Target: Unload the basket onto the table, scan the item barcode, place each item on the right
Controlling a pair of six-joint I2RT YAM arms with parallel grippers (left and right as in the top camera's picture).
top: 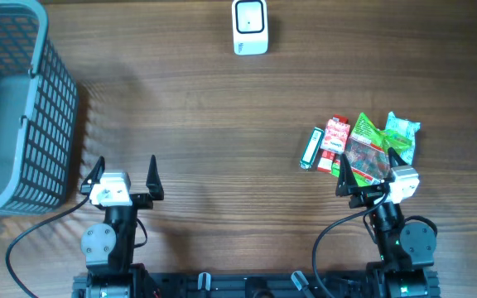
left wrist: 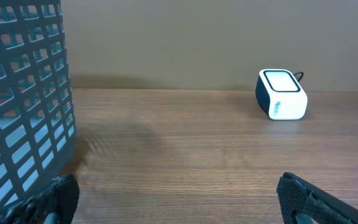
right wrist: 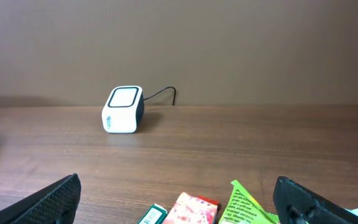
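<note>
A: Left hand (top: 124,170)?
B: Released, fingers spread wide, nothing between them. The basket (top: 56,108) wall stands just beside its left finger and fills that whole side in the wrist view.

A: Right hand (top: 367,163)?
B: Also spread wide, grasping nothing. The packets (top: 363,141) lie directly ahead of it in an overlapping pile. I can't tell if anything touches.

A: Pile edges?
B: A slim green box (top: 311,147) marks the end to the hand's left. A teal packet (top: 402,132) marks the end to its right.

A: Scanner?
B: The scanner (top: 249,26) sits well ahead of both hands by the bench's (top: 222,124) far edge. It is ahead-left of the right hand and ahead-right of the left.

A: Room to move?
B: Bare wood runs from the left fingertips up to the scanner, and between the two hands.
</note>
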